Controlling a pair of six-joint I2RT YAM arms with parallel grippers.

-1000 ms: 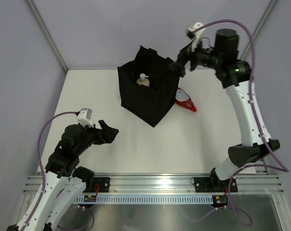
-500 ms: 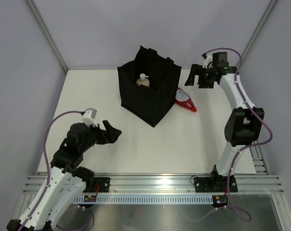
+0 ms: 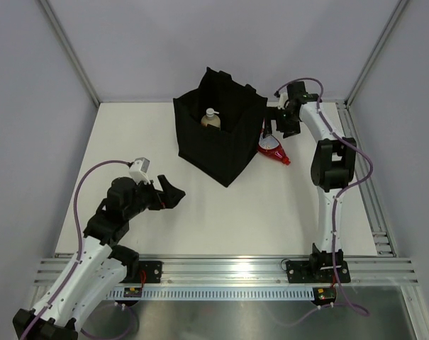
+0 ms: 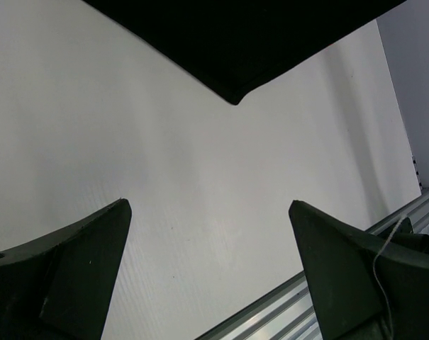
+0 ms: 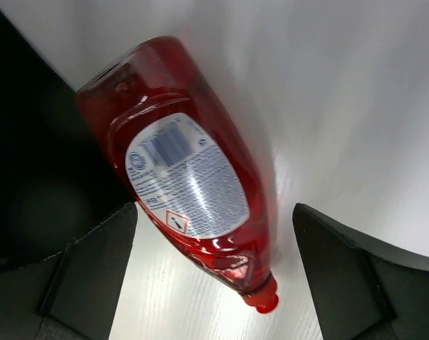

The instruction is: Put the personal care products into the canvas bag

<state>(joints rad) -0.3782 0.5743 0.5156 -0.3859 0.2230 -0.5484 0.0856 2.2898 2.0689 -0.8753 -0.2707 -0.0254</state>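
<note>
The red squeeze bottle (image 3: 273, 150) lies on its side on the bench (image 3: 129, 142), label up, just beside the right wall of the canvas bag (image 3: 220, 131), with its cap pointing away from the bag. Inside the bag stands an amber-liquid bottle with a white cap (image 3: 211, 119). The right jaws hover above the red bottle, spread wide to either side of it and grasping nothing. The left jaws, also released and empty, hang well apart over bare bench near the bag's front corner. The step in hand looks like the pickup of the red bottle. Next the right jaws must drop, clench across its body without snagging the fabric, then lift it over the rim.
</note>
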